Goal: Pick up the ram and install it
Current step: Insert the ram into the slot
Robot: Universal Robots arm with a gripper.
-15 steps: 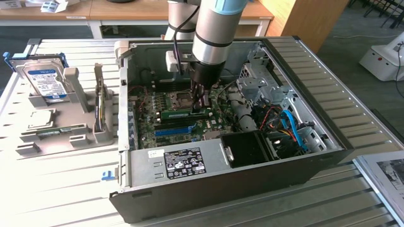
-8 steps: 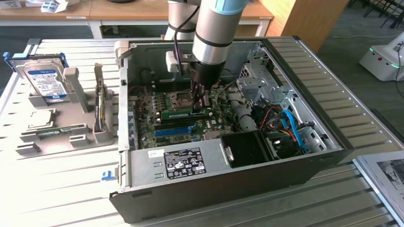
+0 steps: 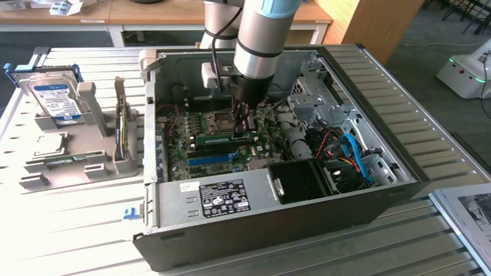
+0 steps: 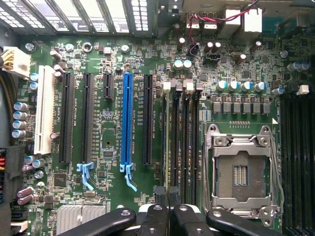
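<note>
So the ram (image 3: pixel 217 138) is inside the open PC case (image 3: pixel 383 115), standing on its long edge along the memory slot farthest from the CPU socket (image 3: pixel 222 121). From the wrist view it's just a thin strip (image 4: pixel 164 142) seen edge-on. Can't tell if it's clicked all the way down.

Around it: 3 bare black memory slots (image 4: pixel 184 142) sit between it and the open socket. On its other side there's a black expansion slot (image 4: pixel 146 118), then the blue one (image 4: pixel 127 123). Nothing lies across the stick. The tangle of blue cables (image 3: pixel 357 158) and the black fan shroud (image 3: pixel 303 179) are off toward the exterior view's right, and the power supply (image 3: pixel 222 198) sits along the near wall.

The gripper (image 3: pixel 245 132) comes straight down onto the ram's end nearest the exterior view's right. Its fingers (image 4: pixel 160 196) are closed together right in line with the stick, tips at its top edge. Whether they actually pinch it, I can't tell.

Out on the bench (image 3: pixel 84 230), well apart, a grey holder (image 3: pixel 107 167) carries the hard drive (image 3: pixel 54 98) and the processor chip (image 3: pixel 48 144).
</note>
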